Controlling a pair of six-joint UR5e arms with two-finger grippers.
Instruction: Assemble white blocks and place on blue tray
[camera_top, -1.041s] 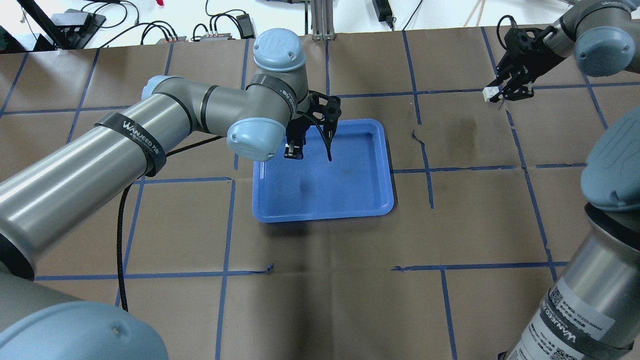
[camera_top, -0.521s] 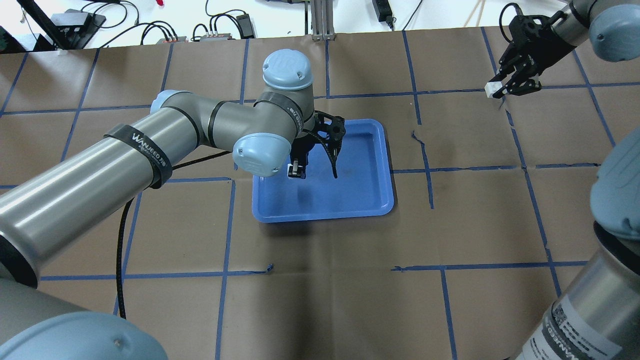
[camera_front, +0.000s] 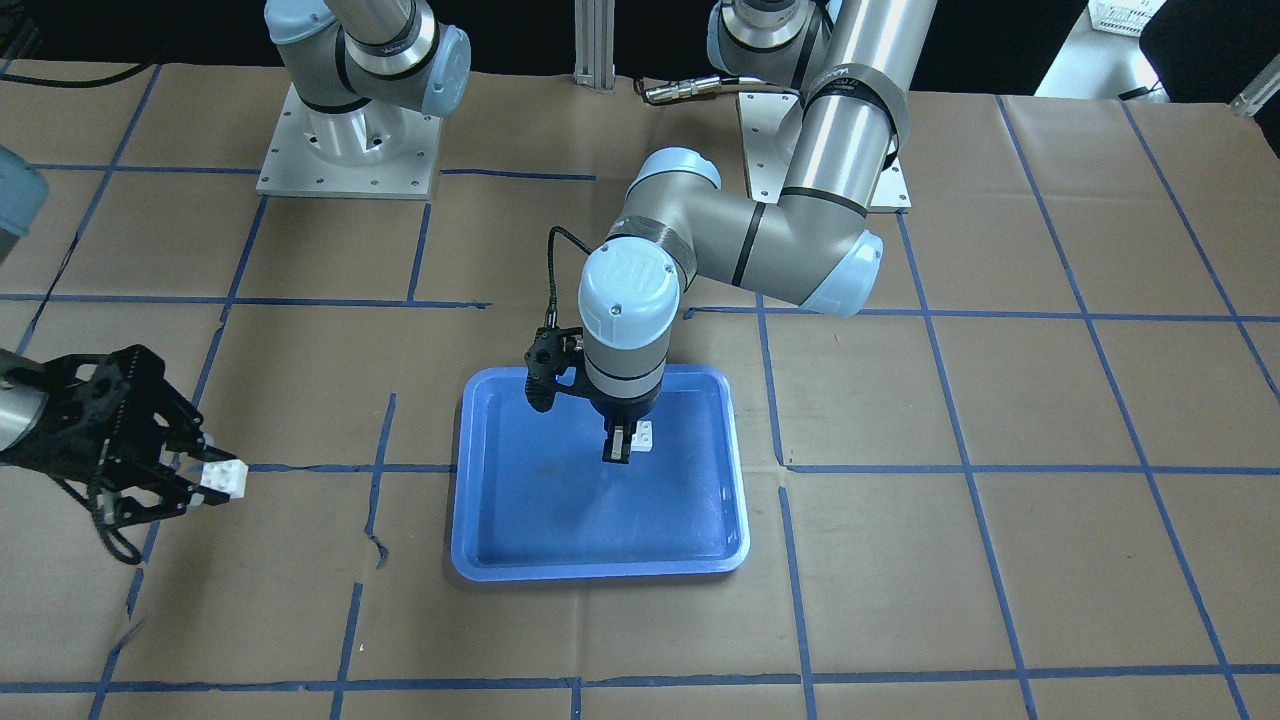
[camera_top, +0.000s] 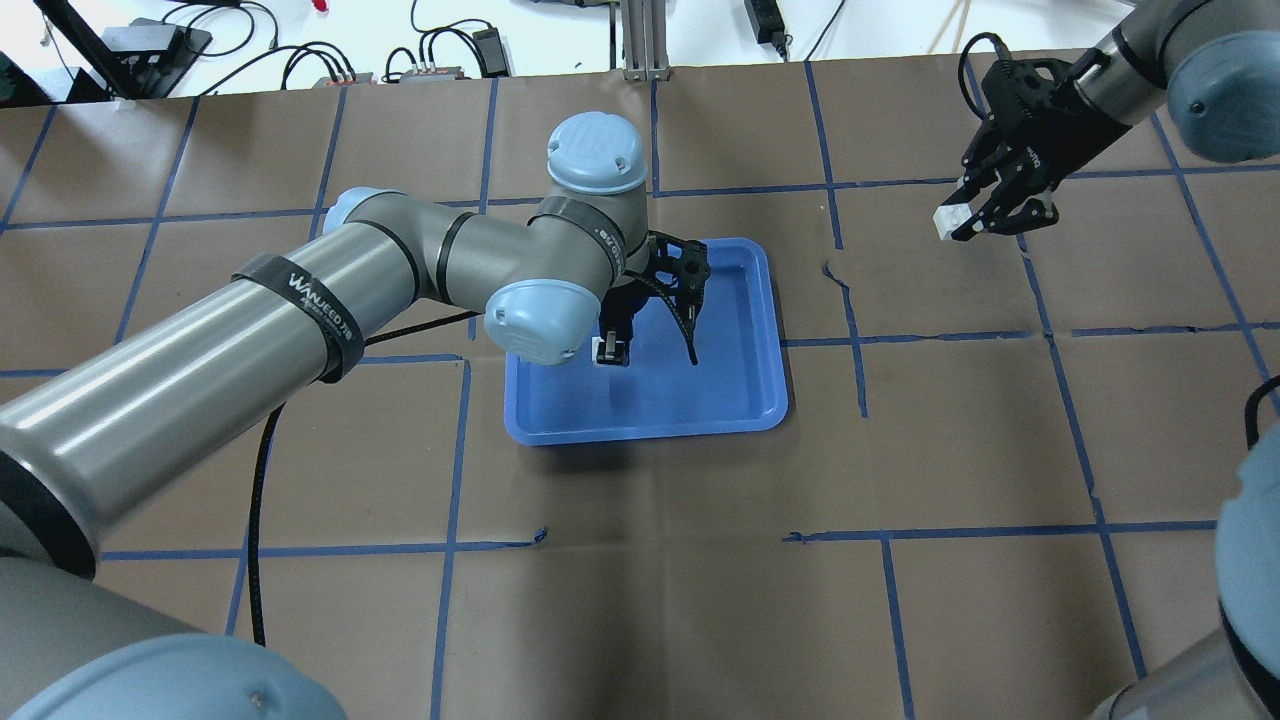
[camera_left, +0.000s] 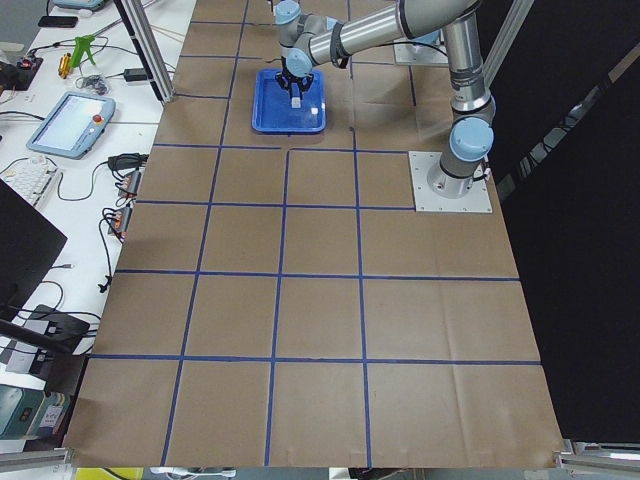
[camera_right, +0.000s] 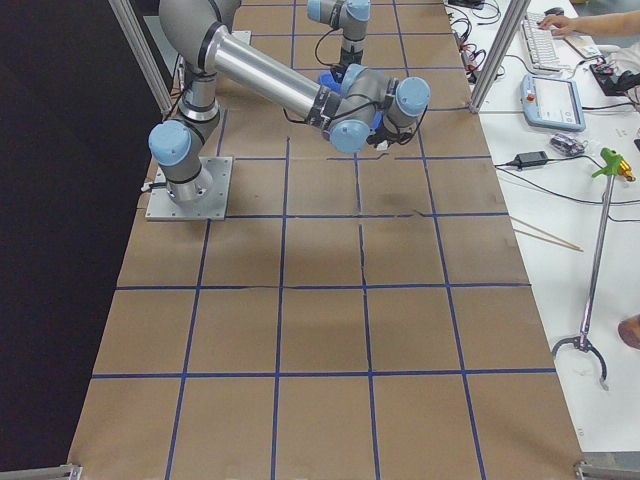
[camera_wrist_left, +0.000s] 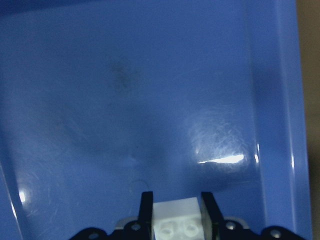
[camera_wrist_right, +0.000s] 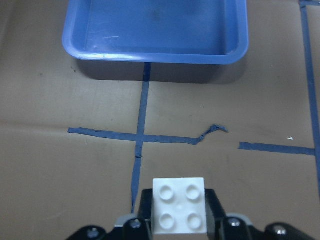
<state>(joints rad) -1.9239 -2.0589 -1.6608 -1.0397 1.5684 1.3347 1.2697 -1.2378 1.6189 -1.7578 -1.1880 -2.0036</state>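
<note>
Listing, left to right across the overhead view:

1. Left gripper (camera_top: 612, 352). Enters from the frame's left edge. It is now over the left-centre of the blue tray (camera_top: 730, 395), having shifted down-frame and a little right from its place near the tray's upper rim a second ago. Jaws narrow, clamped on the first white block (camera_wrist_left: 174, 216). The block hangs low over the tray floor, not touching it.

2. Blue tray. Centre of frame, flat on the bench (camera_top: 640, 560), unmoved.

3. Right gripper (camera_top: 962, 220). Upper right of frame, shifted left and down-frame over the last second. It is nearer the tray but well apart from it. Jaws narrow, holding the second white block (camera_top: 946, 219); its four studs face the wrist camera.

4. Status. Both blocks are in hand and not yet joined. The arms appear to be converging, probably to mate the blocks at or above the tray. Assembly and placement are both outstanding.
</note>
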